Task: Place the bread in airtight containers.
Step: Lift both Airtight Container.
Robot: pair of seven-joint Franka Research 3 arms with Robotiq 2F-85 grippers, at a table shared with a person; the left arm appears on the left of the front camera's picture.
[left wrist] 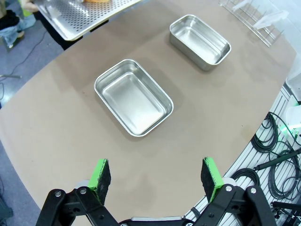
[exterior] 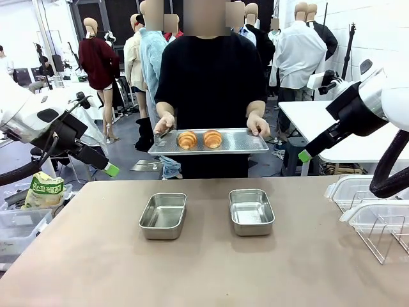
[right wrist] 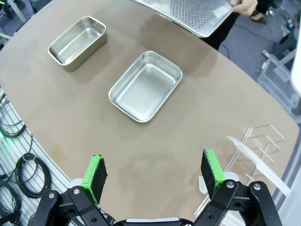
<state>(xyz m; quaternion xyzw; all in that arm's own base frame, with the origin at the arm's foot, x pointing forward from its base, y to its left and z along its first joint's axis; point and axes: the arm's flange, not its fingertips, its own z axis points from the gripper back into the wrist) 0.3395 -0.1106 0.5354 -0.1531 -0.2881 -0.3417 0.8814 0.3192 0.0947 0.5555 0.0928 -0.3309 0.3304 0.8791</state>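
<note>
Two golden pieces of bread lie on a flat perforated metal tray that a person holds with both hands above the table's far edge. Two airtight containers, both empty steel tins without lids, sit side by side mid-table: the left tin and the right tin. My left gripper hovers open off the table's left side. Raised at the right, my right gripper is open too, holding nothing.
A green-and-yellow snack bag lies in a bin left of the table. Clear plastic lids and a wire rack occupy the table's right edge. Cables hang below the near edge.
</note>
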